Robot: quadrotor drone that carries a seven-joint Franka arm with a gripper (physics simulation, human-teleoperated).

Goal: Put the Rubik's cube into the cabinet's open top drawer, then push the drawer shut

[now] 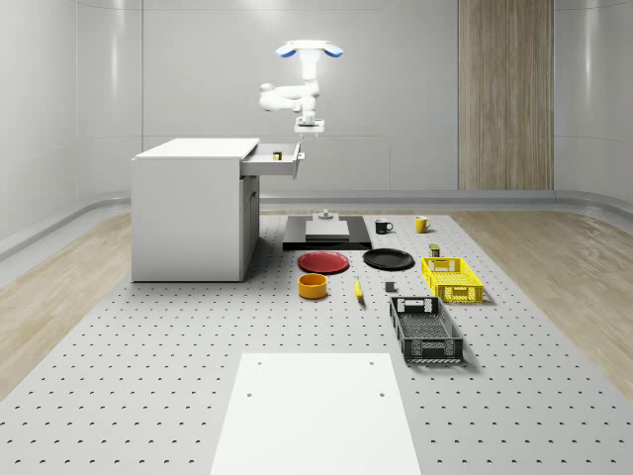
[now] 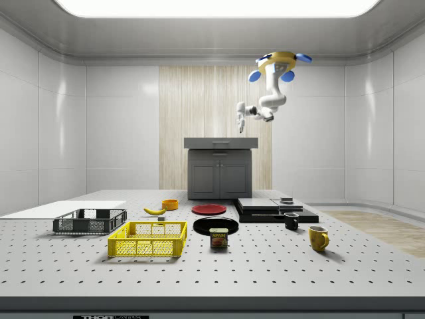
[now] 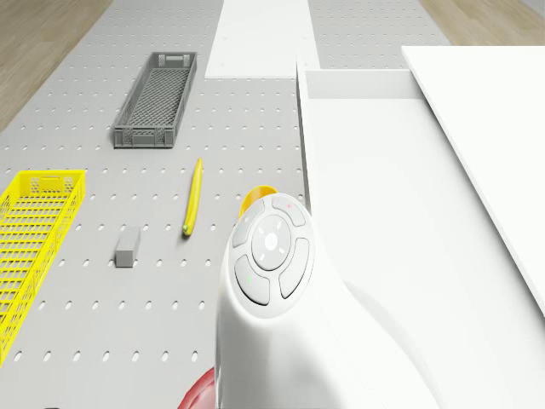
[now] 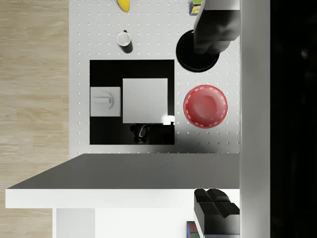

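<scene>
The Rubik's cube (image 1: 277,154) lies inside the open top drawer (image 1: 269,166) of the white cabinet (image 1: 188,213). In the wrist view a coloured sliver of the cube (image 4: 192,229) shows on the drawer floor, behind the drawer's grey front wall (image 4: 124,171). The drone (image 1: 309,48) hovers above the drawer's outer end, off the whole-scene view's right of the cabinet. My gripper (image 1: 311,126) hangs a little above the drawer front, apart from the cube. The gripper (image 4: 212,119) stands open and holds nothing; one finger (image 4: 213,34) and the other are wide apart.
On the perforated floor below lie a black platform (image 1: 326,237) bearing a white block, a red plate (image 1: 323,261), a black plate (image 1: 388,259), two mugs, an orange bowl (image 1: 313,286), a banana (image 1: 358,289), a yellow crate (image 1: 452,279) and a grey crate (image 1: 425,330).
</scene>
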